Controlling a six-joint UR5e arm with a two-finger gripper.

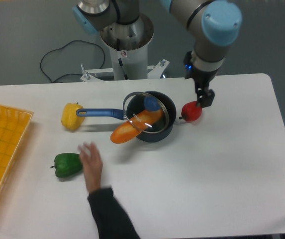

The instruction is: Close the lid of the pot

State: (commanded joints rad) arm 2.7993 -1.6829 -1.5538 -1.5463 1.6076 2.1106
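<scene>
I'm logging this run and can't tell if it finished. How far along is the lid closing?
Partly done at best. The lid lies on the pot, but tilted, propped by an orange vegetable sticking out over the rim. Nothing is in hand: the gripper is off to the side above the red pepper. Left: clear the vegetable and seat the lid flat. A person's hand reaches in near the green pepper.
</scene>
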